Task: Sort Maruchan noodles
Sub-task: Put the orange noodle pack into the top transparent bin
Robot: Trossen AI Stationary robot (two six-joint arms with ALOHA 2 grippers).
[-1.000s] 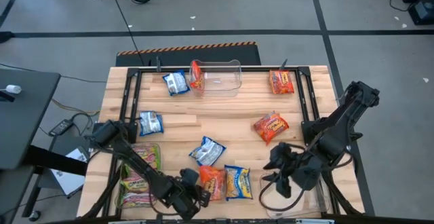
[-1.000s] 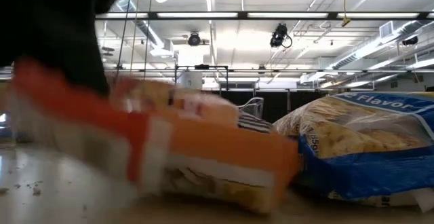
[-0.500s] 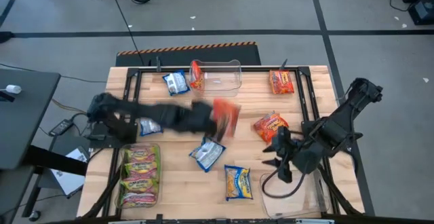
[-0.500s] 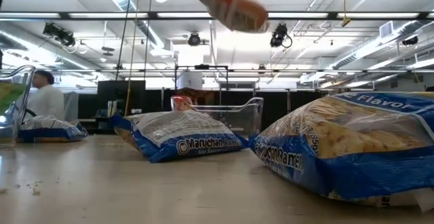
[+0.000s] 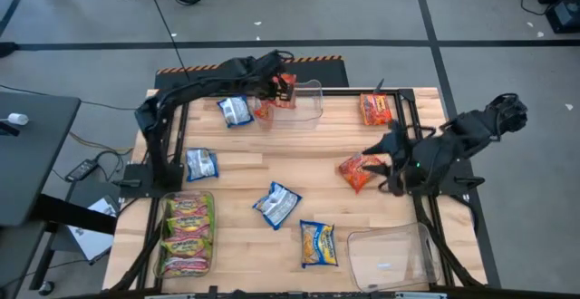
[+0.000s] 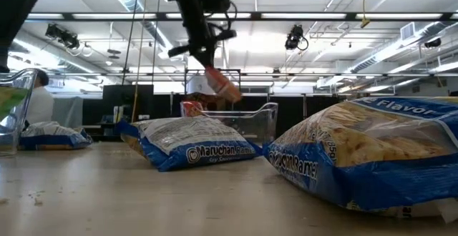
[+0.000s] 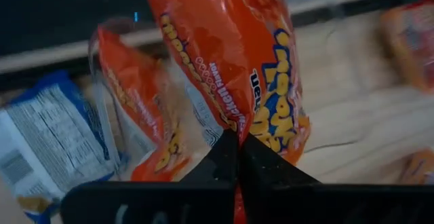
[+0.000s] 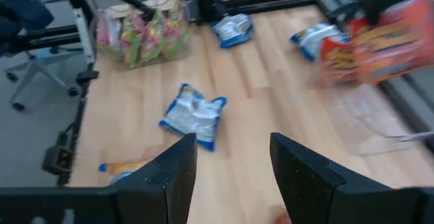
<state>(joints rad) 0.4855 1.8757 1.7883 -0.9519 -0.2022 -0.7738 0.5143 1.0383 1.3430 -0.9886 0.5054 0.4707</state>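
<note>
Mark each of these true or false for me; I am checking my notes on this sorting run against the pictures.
1. The left gripper holds a red-orange packet over the clear bin at the far edge. True.
2. That bin is empty. False: a red-orange packet already stands in it.
3. The right gripper is shut on a packet. False: its fingers are open, holding nothing, beside a red-orange packet on the table.
4. Green-pink-yellow packets fill a bin at the table's near left. True.
5. The clear bin at the near right holds blue packets. False: it looks empty.
</note>
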